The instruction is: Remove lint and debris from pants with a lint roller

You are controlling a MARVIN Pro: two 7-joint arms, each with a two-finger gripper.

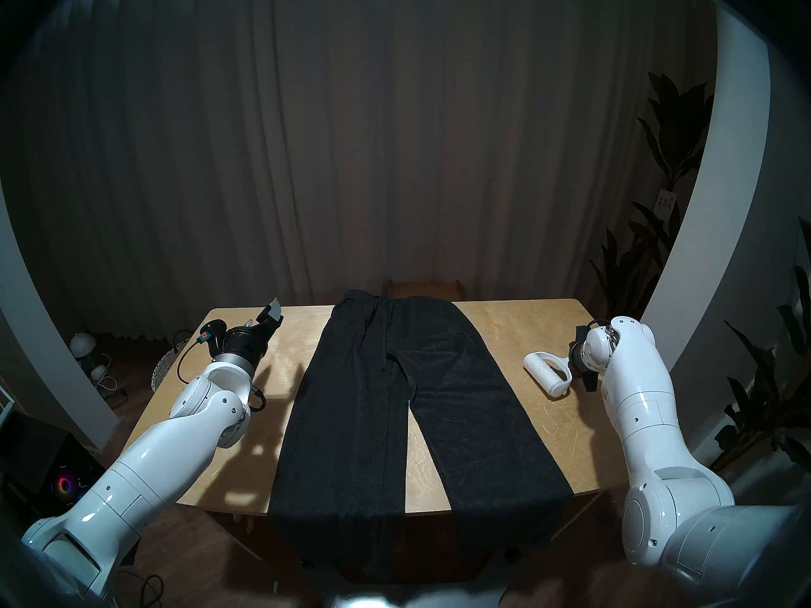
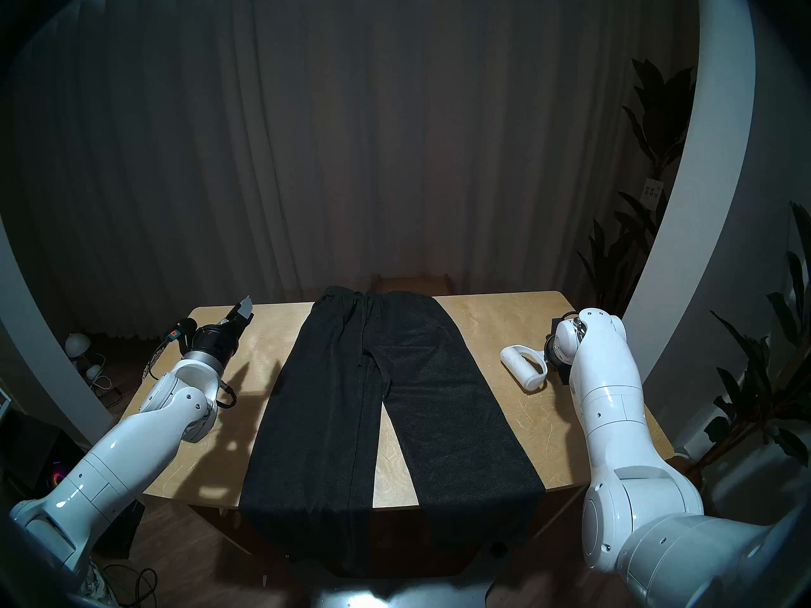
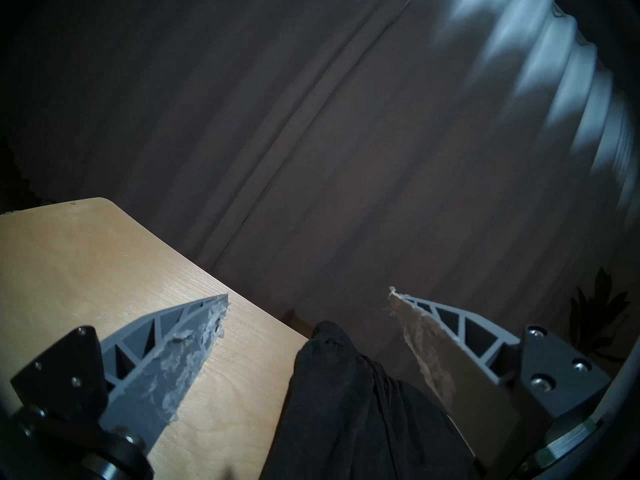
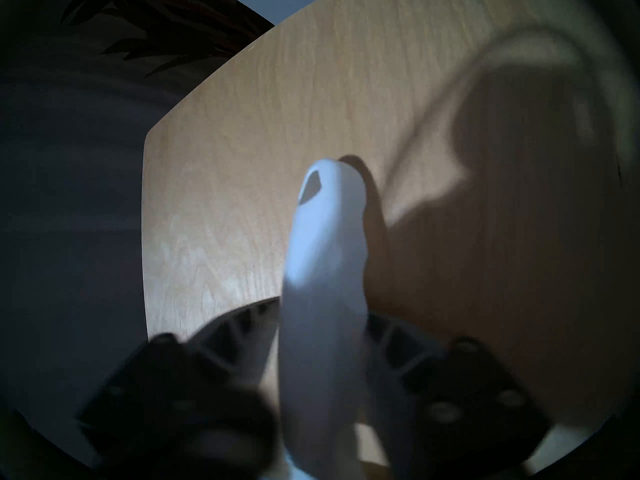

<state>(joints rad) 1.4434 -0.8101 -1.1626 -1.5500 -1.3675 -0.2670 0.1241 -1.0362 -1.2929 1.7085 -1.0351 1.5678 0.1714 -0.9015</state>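
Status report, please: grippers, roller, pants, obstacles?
Right gripper shut on lint roller handle. Left gripper open, empty. Pants flat on table; no lint visible. Nothing in the way.

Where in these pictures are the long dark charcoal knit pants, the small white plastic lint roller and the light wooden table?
pants [image 1: 351, 418], head left view, left leg.
lint roller [image 1: 546, 374], head left view, roll.
table [image 1: 518, 326], head left view, bare top.

Dim room; light falls on the table [image 1: 504, 330] from above, arms casting hard shadows at left of frame. Fisheye bends the edges, dark rim all round. Right wrist view soft and blurred at bottom. Left wrist view: pale streaked glare on the curtain [image 3: 540, 70], upper right.
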